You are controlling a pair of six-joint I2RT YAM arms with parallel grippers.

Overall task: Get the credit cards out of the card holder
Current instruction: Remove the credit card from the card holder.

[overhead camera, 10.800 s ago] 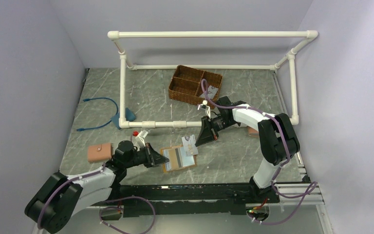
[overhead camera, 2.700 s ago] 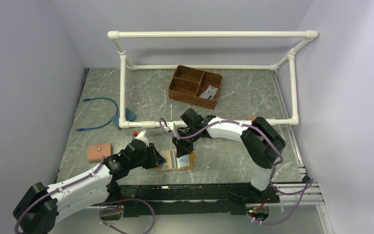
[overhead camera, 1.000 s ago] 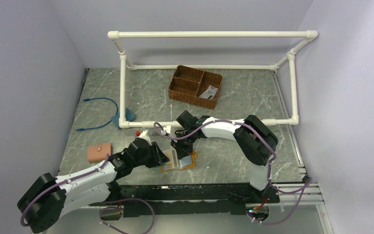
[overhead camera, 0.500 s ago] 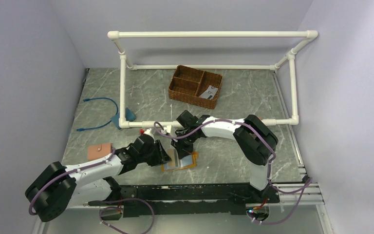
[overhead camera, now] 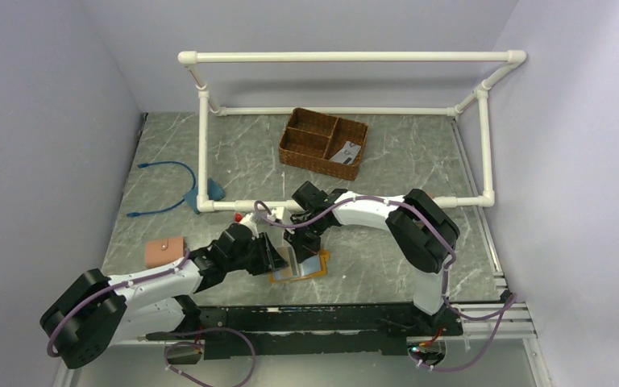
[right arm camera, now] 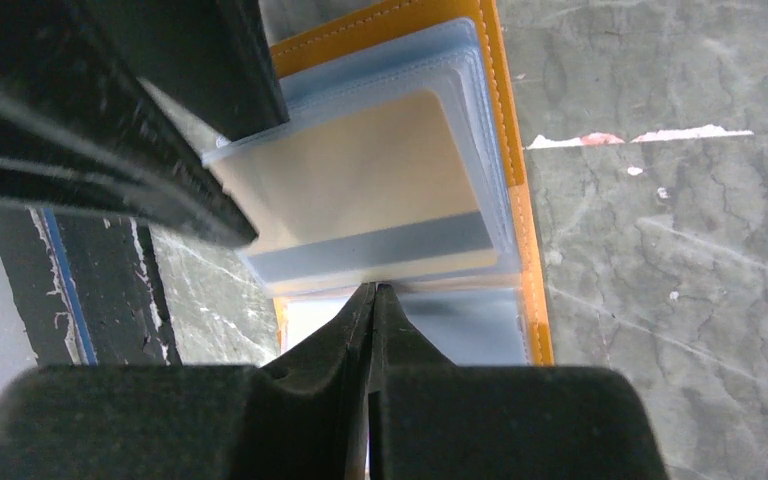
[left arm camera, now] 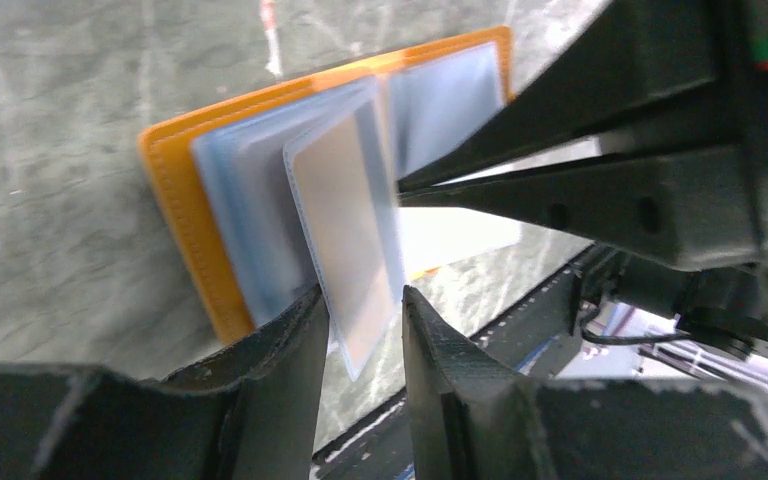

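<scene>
**Card holder (left arm camera: 175, 215), opened flat.** Mustard-orange leather with a stitched rim, holding a fan of pale blue-grey clear sleeves. It lies on the marble table (overhead camera: 387, 258) close to the near edge, just beyond the black base rail (overhead camera: 330, 310).

1 lifted sleeve (right arm camera: 370, 252) stands up from the fan with a pale beige credit card (right arm camera: 360, 170) inside.

Left gripper (left arm camera: 362, 297): jaws partly apart, astride the lifted sleeve's near end. Whether they pinch it cannot be told.

Right gripper (right arm camera: 370, 292): clenched, tips against the sleeve's edge beside the fold. Whether a card edge is nipped cannot be told.

From above, both grippers hide most of the holder, and the card's markings are unreadable.

A 2nd credit card (overhead camera: 345, 151) lies in the right compartment of the wicker basket (overhead camera: 306, 133), well apart from the holder.

Bare table extends right of the holder. The white pipe frame (overhead camera: 242, 205) crosses just behind the grippers.
</scene>
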